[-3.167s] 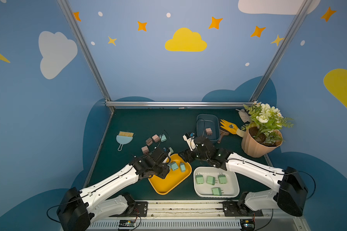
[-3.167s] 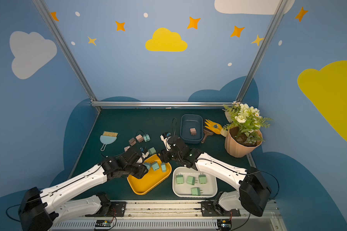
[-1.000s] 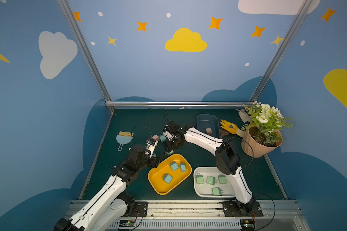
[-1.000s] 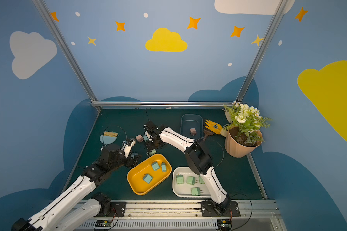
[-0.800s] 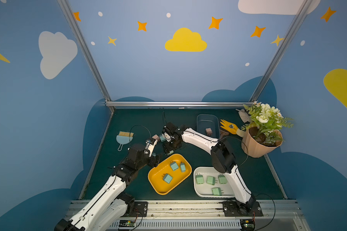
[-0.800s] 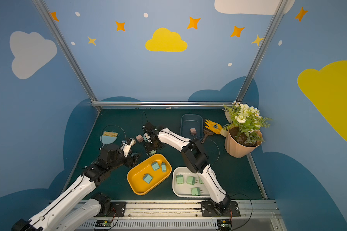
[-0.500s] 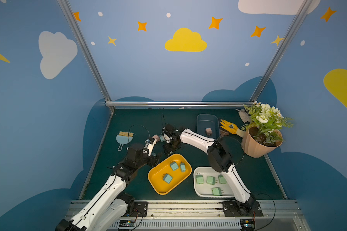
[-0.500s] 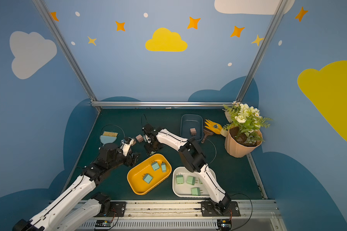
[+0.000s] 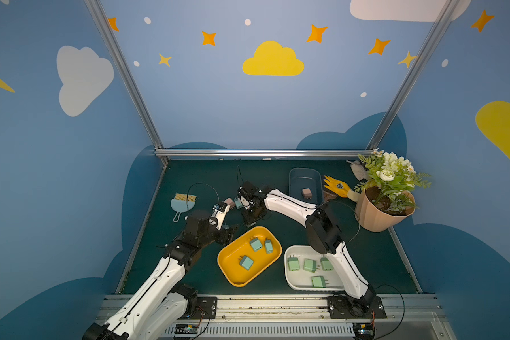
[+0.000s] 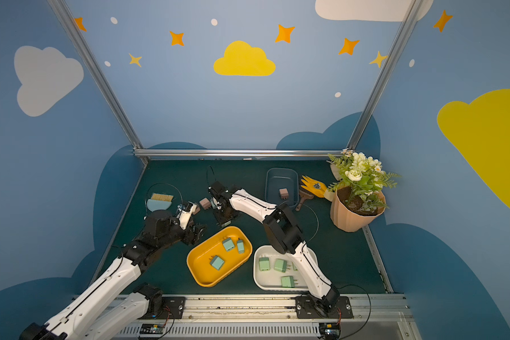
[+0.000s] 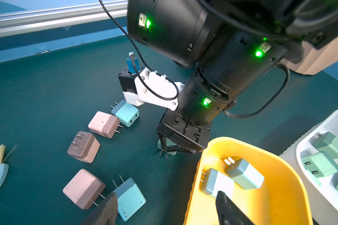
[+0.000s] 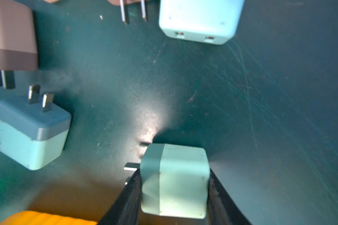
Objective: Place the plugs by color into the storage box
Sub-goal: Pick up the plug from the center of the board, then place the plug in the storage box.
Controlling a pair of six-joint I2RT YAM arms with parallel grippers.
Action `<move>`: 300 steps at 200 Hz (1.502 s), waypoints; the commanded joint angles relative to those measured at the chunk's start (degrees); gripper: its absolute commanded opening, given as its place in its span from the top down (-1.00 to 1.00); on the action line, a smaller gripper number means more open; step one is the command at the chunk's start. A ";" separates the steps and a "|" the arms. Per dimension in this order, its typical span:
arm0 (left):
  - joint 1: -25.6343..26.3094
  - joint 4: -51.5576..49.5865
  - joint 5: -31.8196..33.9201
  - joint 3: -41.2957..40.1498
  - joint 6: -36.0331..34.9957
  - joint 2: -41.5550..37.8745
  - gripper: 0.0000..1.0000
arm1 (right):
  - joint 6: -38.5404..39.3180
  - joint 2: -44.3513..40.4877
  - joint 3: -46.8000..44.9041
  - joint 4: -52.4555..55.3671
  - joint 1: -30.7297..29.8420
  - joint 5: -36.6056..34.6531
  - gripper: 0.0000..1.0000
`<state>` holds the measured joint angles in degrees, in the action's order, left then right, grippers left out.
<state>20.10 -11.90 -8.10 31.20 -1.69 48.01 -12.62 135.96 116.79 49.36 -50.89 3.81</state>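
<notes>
My right gripper point(image 12: 174, 194) points down at the mat just beyond the yellow storage box point(image 9: 236, 273) and is shut on a mint green plug point(image 12: 181, 175), also seen under its black body point(image 11: 169, 145). My left gripper point(image 11: 167, 210) is open, with one finger beside a light blue plug point(image 11: 130, 198) and the other over the yellow box rim. Loose pink plugs point(image 11: 103, 124) point(image 11: 83, 147) point(image 11: 83, 188) and another light blue plug point(image 11: 125, 114) lie on the mat. The yellow box holds three light blue plugs, the white box point(image 9: 298, 279) several mint ones, the dark blue box point(image 9: 304, 179) one pink plug point(image 9: 306, 192).
A light-blue dustpan with bristles point(image 9: 183, 203) lies at the left of the mat. A potted plant point(image 9: 383, 206), a yellow glove point(image 9: 337, 187) and a brush sit at the back right. The two arms are close together near the loose plugs.
The right gripper's jaws have closed round the mint green plug on the mat. The left arm has moved up and further out over the table.
</notes>
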 commanded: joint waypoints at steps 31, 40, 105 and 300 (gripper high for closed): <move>-0.49 0.61 -0.27 -0.24 -0.98 -2.15 -0.57 | -0.85 -5.68 0.46 0.21 0.70 1.43 0.30; -0.44 0.62 0.22 -0.42 -1.07 -2.58 -0.57 | -1.08 -6.34 0.24 0.00 0.74 2.32 0.30; -0.35 0.56 -1.13 -0.26 -0.46 -2.88 -0.54 | -2.80 -15.32 -9.63 -5.02 1.50 4.80 0.33; 7.45 -0.55 -0.14 -1.21 -3.31 -2.32 -0.46 | -10.81 -44.41 -46.77 -22.36 0.83 3.76 0.39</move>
<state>23.99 -11.46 -10.96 30.61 -2.83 46.37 -22.44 97.27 73.34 30.11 -49.71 8.95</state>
